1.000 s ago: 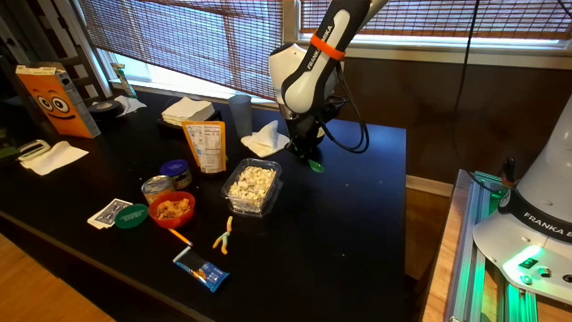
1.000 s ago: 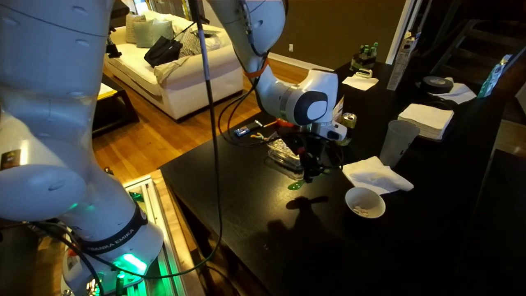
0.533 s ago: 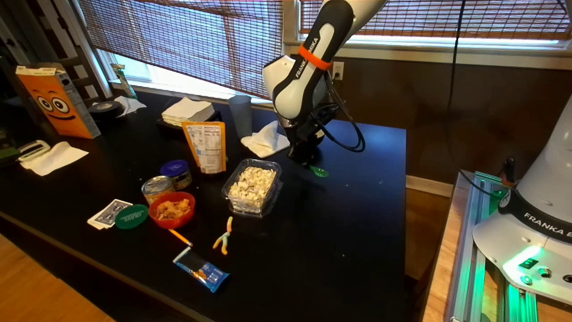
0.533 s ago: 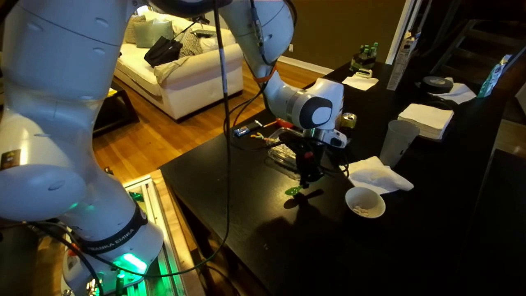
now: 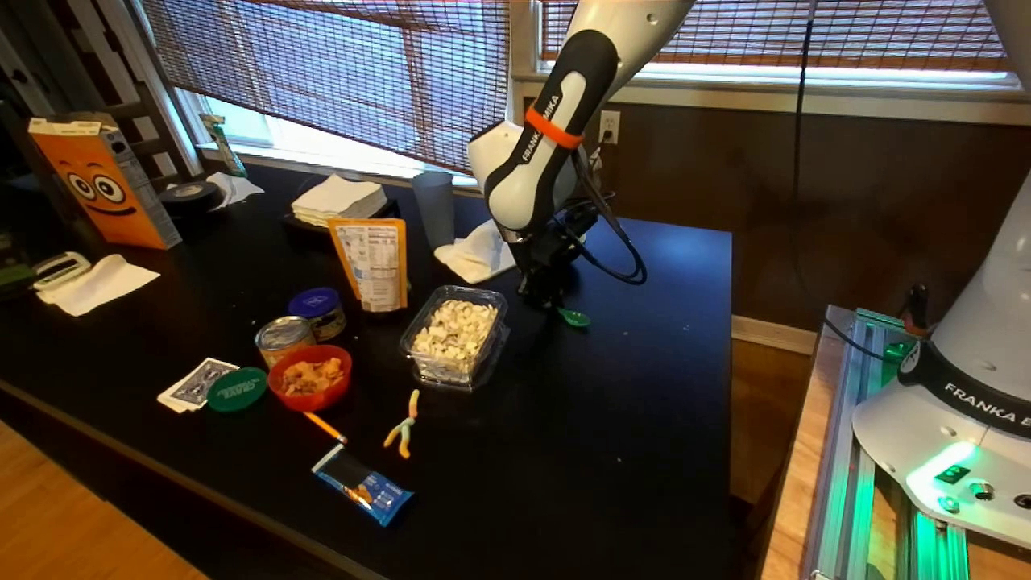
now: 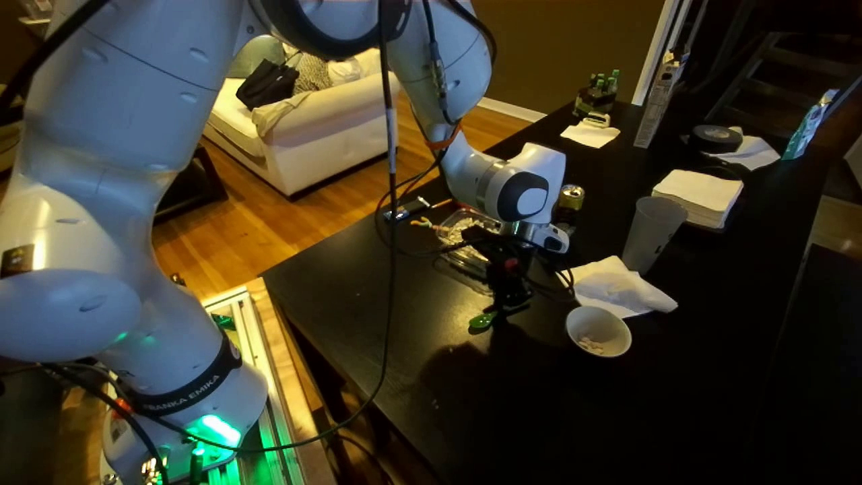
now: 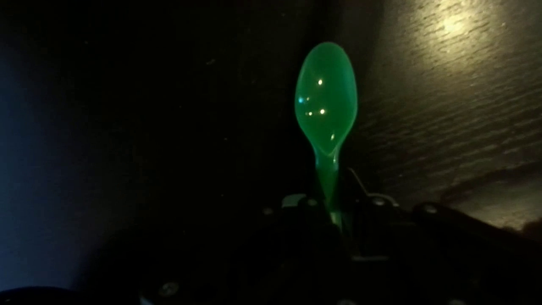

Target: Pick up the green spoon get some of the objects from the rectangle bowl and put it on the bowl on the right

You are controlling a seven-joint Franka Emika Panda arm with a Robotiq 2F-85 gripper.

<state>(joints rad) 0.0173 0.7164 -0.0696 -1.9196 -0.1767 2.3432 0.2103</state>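
Observation:
My gripper (image 7: 328, 184) is shut on the handle of the green spoon (image 7: 326, 97), whose scoop points away from the fingers and carries nothing. In an exterior view the spoon (image 6: 482, 321) hangs low, right by the dark table top; whether it touches is hard to tell. The clear rectangle bowl (image 5: 441, 373) stands beside the gripper (image 5: 552, 303), filled with pale objects (image 5: 457, 326); the arm partly covers it in an exterior view. A small round bowl (image 6: 611, 325) with a few pale pieces (image 6: 592, 345) inside sits close to the gripper (image 6: 504, 308). Elsewhere the arm hides this bowl.
A crumpled white napkin (image 6: 623, 289) and a tall cup (image 6: 653, 232) stand behind the round bowl. An upright pouch (image 5: 374, 266), a red tub (image 5: 310, 402), a forked stick (image 5: 403, 431) and a blue packet (image 5: 372, 491) surround the rectangle bowl. A cable (image 6: 392, 168) dangles from the arm.
The arm has come down, bringing the spoon nearer the table; the spoon and its shadow have closed together. The grip on the handle has stayed shut. Both bowls stand where they were.

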